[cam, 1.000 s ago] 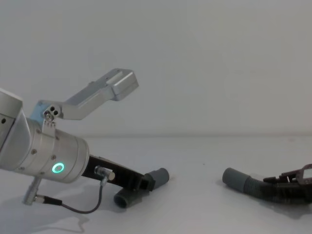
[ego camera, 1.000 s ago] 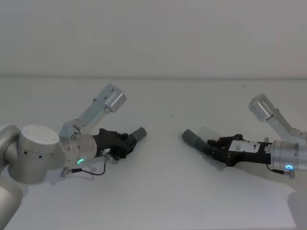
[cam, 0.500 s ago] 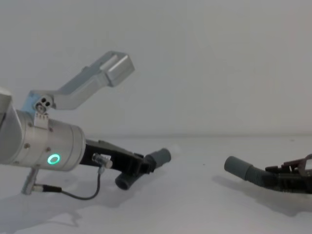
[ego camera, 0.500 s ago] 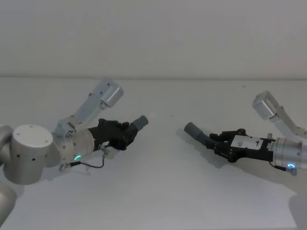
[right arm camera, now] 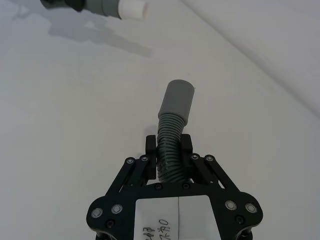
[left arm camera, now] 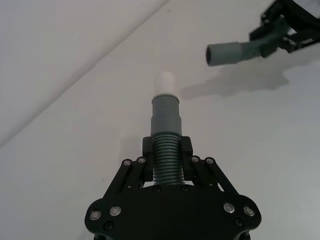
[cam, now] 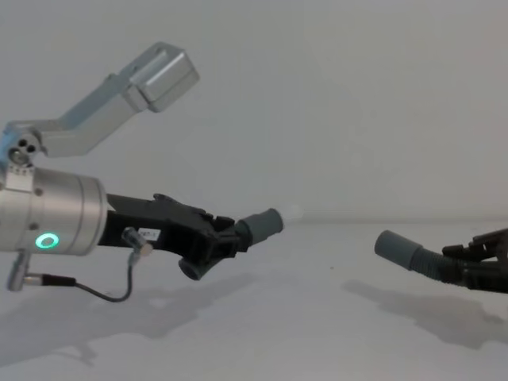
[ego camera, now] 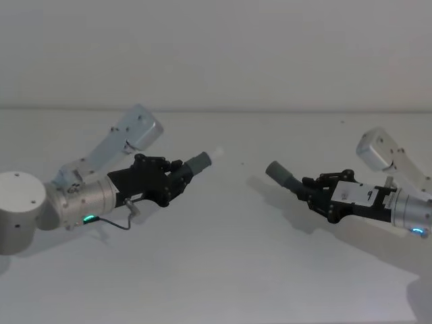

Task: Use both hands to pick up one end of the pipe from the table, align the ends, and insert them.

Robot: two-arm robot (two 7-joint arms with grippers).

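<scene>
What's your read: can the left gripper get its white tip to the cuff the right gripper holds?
Probably yes. The left gripper and right gripper hold both ends above the table; only open air lies between the white tip and the cuff.

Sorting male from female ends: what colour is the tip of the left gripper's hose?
White; the spigot tip shows best in the right wrist view.

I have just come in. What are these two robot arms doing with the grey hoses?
Each gripper holds one piece of a ribbed grey hose above the white table. The left gripper is shut on the hose piece with the white tip, the right gripper on the hose piece with the open grey cuff. The two ends point roughly toward each other, with a clear gap between them; they are not yet joined.
</scene>
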